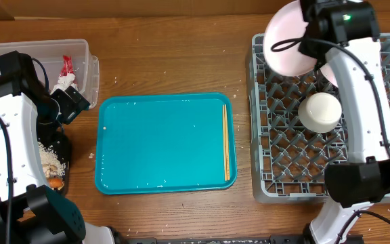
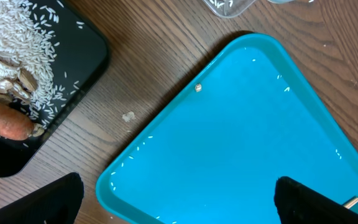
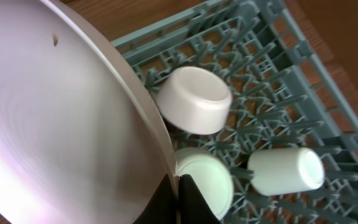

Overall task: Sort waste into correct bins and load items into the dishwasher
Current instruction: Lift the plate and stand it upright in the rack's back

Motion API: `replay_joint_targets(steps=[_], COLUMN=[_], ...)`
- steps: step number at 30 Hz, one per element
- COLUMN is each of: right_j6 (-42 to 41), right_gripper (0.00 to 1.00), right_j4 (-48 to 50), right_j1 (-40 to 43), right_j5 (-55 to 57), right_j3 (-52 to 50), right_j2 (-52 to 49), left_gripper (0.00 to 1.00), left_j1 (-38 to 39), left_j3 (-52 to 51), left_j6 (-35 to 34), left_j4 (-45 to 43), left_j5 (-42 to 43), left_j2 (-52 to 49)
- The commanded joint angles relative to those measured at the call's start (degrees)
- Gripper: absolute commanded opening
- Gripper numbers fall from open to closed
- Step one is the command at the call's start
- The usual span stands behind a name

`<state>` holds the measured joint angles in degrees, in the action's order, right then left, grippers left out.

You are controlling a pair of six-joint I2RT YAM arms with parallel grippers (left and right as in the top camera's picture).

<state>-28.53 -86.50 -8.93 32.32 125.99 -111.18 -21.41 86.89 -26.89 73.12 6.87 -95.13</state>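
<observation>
White plate [image 3: 61, 124] rim is clamped between my right gripper's [image 3: 178, 193] fingers, held tilted over the rack [image 3: 278, 68]; bowl [image 3: 194, 99] and two cups lie inside it. My left gripper [image 2: 179, 208] hangs with fingers wide apart, empty, beside the teal tray [image 2: 241, 137]. Chopsticks [image 1: 226, 142] lie along that tray's edge. Scraps [image 2: 11, 37] and carrot [image 2: 5, 118] sit in the black tray [image 2: 89, 59].

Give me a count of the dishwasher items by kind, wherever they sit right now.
Large plate: 1, gripped by the right end effector
Bowl: 1
Cup: 2
Chopstick pair: 1
Total: 5
</observation>
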Motion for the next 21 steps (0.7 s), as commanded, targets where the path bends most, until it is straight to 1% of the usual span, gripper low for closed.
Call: replay_joint_targets(steps=[1, 8, 15, 21], right_j6=[2.2, 2.2, 2.1, 1.5], right_gripper=[0.04, 0.04, 0.04, 0.04], right_j4=[1.6, 4.9, 8.9, 9.2], right_j1=[1.2, 0.9, 1.0, -0.3], right_j5=[6.8, 8.9, 13.6, 13.5], right_j3=[-3.3, -7.7, -15.1, -16.6], right_j2=[-0.2, -0.2, -0.2, -0.2], left_gripper=[1.00, 1.00, 1.00, 1.00], left_j1=[0.1, 0.1, 0.1, 0.1], left_j3=[0.5, 0.5, 0.5, 0.5], left_j6=[-0.6, -0.6, -0.6, -0.6], left_j4=[0.1, 0.1, 0.1, 0.1], left_j5=[0.4, 0.4, 0.4, 0.4], left_j2=[-0.2, -0.2, -0.2, -0.2])
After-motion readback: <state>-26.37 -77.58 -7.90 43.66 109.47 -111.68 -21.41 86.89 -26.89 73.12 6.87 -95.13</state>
